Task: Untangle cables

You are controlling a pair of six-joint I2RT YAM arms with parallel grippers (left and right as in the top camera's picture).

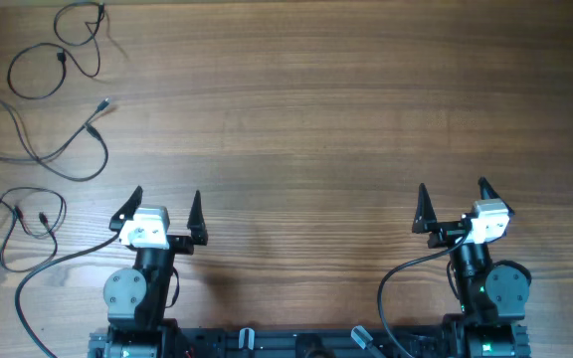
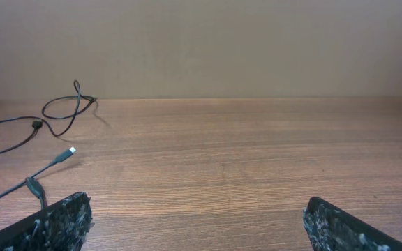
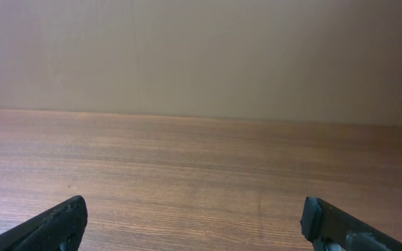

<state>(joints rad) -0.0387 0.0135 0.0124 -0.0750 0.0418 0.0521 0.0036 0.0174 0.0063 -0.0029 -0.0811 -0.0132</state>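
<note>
Three thin black cables lie apart at the table's left side in the overhead view: one looped at the far left corner (image 1: 60,60), one curving through the middle left (image 1: 63,154), one small loop at the near left (image 1: 28,214). The left wrist view shows the far cable (image 2: 61,115) and the middle cable's plug end (image 2: 67,153) to the left of my fingers. My left gripper (image 1: 163,207) (image 2: 197,223) is open and empty, to the right of the cables. My right gripper (image 1: 454,199) (image 3: 194,223) is open and empty over bare wood at the right.
The wooden table (image 1: 316,119) reaches to a plain wall at its far edge. A thicker black arm cable (image 1: 38,273) runs from the left arm's base along the near left, and another (image 1: 396,273) by the right arm's base.
</note>
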